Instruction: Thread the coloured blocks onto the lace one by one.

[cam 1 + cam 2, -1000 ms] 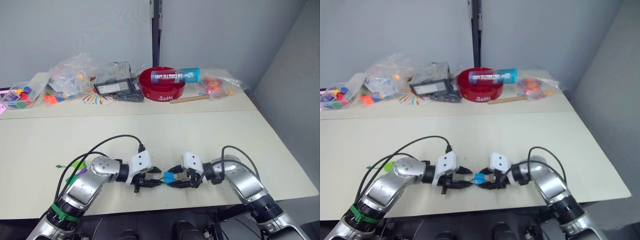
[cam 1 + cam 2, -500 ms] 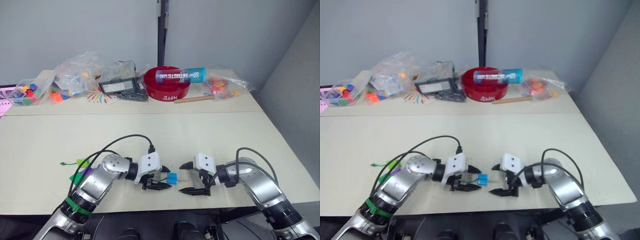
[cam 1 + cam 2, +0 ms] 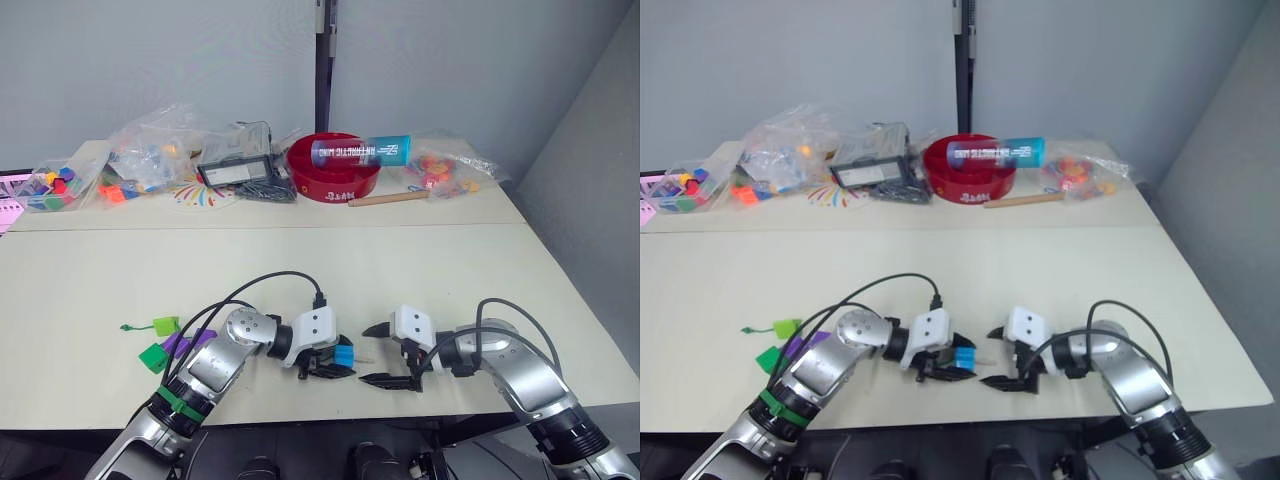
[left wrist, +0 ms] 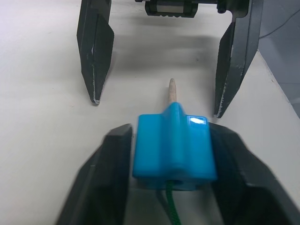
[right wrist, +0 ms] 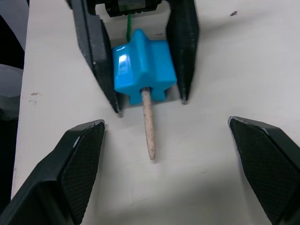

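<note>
so the right pincer [image 3: 388, 355] has let go and sits spread wide now, left pincer [image 3: 338, 358] pinching the sky blue block [image 3: 344, 355] with the lace's pale tip [image 5: 148, 131] poking through, ready to be pulled

A lab or test room: plain grey walls, pale table [image 3: 420, 270] (toy bags [image 3: 150, 150] piled behind).

Pale cream table [image 3: 420, 262] w/ a seam across it, far side from the grippers. Beyond seam, a 2nd tabletop strip [image 3: 455, 208] along the back, cluttered: red bowl [image 3: 335, 178] w/ a blue-capped tube [image 3: 360, 152] lying on its rim, wooden stick [image 3: 386, 199] beside it, clear bags [image 3: 150, 150] of bright bits, black tray [image 3: 236, 172]. Plain grey-blue wall [image 3: 150, 60] behind, dark vertical post [image 3: 321, 50] at centre. Grey wall panel [image 3: 590, 180] on right side. Light even, soft.
</note>
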Available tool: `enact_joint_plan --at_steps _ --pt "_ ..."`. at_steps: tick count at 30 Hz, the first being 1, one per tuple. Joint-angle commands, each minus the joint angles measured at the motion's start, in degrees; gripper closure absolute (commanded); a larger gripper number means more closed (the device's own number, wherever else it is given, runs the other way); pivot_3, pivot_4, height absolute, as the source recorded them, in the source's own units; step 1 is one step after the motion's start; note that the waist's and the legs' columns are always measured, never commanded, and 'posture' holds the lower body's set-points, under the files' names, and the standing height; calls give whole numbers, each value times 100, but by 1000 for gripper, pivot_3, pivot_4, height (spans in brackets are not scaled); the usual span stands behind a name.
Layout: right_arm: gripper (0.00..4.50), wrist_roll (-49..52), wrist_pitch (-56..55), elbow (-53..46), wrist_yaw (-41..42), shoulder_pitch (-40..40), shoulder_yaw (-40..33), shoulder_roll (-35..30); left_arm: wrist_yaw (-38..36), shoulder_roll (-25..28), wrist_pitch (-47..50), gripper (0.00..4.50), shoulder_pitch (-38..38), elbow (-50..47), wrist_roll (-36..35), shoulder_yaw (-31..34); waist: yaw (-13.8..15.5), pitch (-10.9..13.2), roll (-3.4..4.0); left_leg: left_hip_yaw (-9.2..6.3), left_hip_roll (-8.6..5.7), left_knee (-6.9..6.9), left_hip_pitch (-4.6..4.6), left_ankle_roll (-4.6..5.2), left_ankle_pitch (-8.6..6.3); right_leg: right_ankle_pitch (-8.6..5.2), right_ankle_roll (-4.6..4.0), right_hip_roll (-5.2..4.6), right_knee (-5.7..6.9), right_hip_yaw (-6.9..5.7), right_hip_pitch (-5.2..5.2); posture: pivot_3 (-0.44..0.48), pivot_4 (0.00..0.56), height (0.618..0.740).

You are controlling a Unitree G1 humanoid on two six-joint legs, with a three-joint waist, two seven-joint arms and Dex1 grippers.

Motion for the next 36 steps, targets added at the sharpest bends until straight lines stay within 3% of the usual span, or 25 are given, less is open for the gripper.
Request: enact_joint_plan --at_steps 1,11,18,27,36 --pt "1224 52 -45 -180 7 20 -22 4 -83 8 -7 3107 -11 -75 -31 27 -1 0 0 0 0 0 0 0 0 0 0 0 0 0 0 0 150 731" --pt "4486 22 -38 -201 -2 -80 94 64 -130 22 -3 3108 -44 -58 -3 20 -4 0 0 0 0 0 0 0 0 0 0 0 0 0 0 0 150 731" --pt "4500 12 -156 -122 90 -118 46 -42 -128 107 -8 3108 -79 -30 57 74 -3 0 0 0 0 0 0 0 0 0 0 0 0 0 0 0 150 731" --pt "4500 134 -597 153 366 242 -572 -747 -413 1457 180 3108 417 -623 -155 879 -14 0 1 1 2 -1 6 0 0 -1 0 2 2 1 0 0 150 731" --pt "4500 147 -1016 467 415 962 -1152 -1228 -802 2447 -540 3108 918 42 -103 1382 -18 0 2 5 3 -1 14 1 -1 -2 1 1 1 1 6 0 150 731"
